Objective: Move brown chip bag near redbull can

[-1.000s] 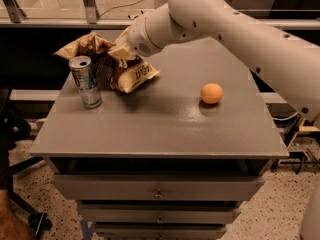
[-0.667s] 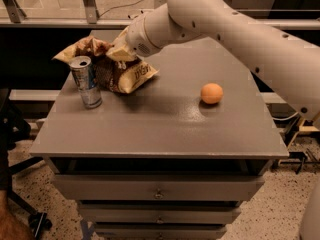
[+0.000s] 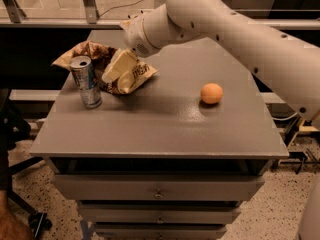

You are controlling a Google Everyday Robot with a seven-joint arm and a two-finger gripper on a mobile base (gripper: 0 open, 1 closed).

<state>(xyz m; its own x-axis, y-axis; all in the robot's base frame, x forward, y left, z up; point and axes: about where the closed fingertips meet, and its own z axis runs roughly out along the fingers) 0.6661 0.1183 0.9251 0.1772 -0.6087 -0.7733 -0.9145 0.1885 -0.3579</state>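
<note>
The redbull can [image 3: 86, 82] stands upright on the left part of the grey table top [image 3: 165, 124]. The brown chip bag [image 3: 134, 77] lies crumpled just right of and behind the can, touching or almost touching it. My gripper [image 3: 119, 67] is just over the bag, at the end of the white arm [image 3: 220, 19] that reaches in from the upper right. The gripper hides part of the bag.
A small round orange fruit [image 3: 212, 93] sits on the right part of the table. The table is a drawer cabinet with drawers [image 3: 158, 193] below its front edge. A railing and a floor lie behind, and a dark chair base [image 3: 35, 219] stands at the lower left.
The arm's wrist has stayed almost where it was. The bag and the can stay where they were, side by side.
</note>
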